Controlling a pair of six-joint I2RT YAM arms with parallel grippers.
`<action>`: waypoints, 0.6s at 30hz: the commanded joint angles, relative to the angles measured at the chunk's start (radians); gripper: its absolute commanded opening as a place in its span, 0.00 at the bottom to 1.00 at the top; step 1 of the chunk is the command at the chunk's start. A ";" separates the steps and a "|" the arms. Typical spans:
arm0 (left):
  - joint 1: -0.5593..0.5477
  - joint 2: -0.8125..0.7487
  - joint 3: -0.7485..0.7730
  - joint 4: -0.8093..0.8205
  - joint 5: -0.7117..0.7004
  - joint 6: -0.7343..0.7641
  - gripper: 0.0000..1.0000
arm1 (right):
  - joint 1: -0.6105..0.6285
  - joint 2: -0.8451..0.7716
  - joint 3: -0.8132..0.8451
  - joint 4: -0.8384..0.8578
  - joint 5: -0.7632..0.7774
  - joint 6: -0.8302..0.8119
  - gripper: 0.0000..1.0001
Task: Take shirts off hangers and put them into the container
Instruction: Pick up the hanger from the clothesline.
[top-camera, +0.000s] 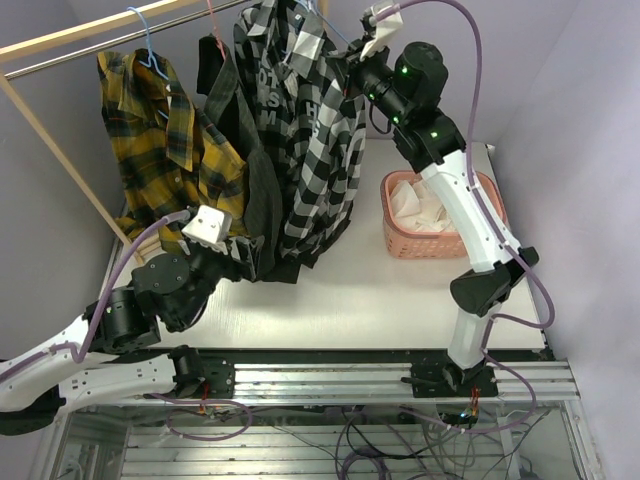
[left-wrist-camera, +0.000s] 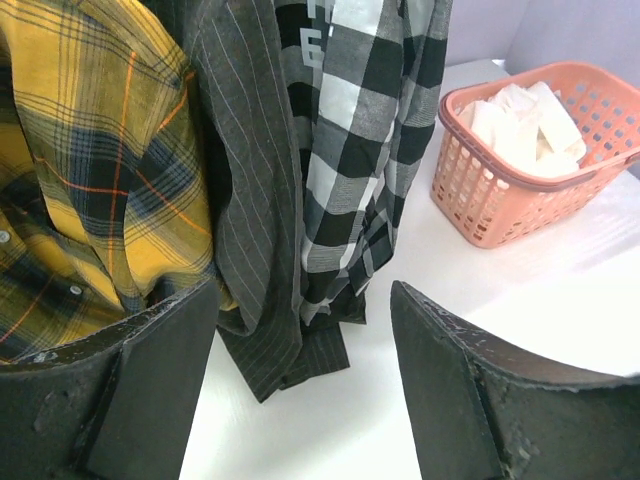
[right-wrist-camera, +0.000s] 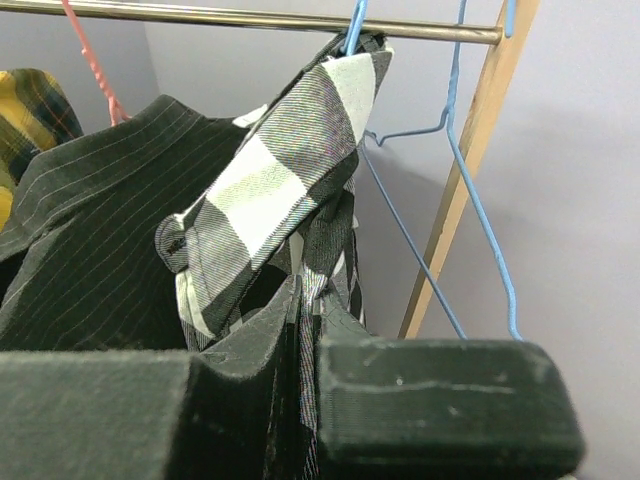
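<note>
Top external view: three shirts hang from the rail (right-wrist-camera: 200, 14), with the yellow plaid shirt (top-camera: 170, 150) at 10 o'clock and the pinstriped shirt (top-camera: 250, 190) and checked shirt (top-camera: 310, 130) near 12. The right gripper (right-wrist-camera: 305, 330) is clenched on the checked shirt's fabric below its blue hanger (right-wrist-camera: 353, 22). The left gripper (left-wrist-camera: 300, 295), at 7 o'clock of the hems, is released, with nothing between its fingers. The pink basket (top-camera: 420, 245), at 3 o'clock of the shirts, holds the white shirt (top-camera: 420, 205).

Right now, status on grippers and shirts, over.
Left gripper open, holding nothing. Right gripper shut on checked shirt. White shirt in basket. Bare blue hanger hangs beside that grip.
</note>
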 joint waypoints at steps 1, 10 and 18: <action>0.005 0.002 0.037 0.064 0.023 0.010 0.80 | -0.015 -0.114 0.013 0.070 -0.009 -0.017 0.00; 0.004 -0.002 0.043 0.072 0.049 -0.009 0.77 | -0.045 -0.121 0.083 0.023 -0.064 0.020 0.00; 0.005 -0.052 0.033 0.087 0.051 -0.002 0.78 | -0.047 -0.219 0.020 -0.096 -0.072 0.004 0.00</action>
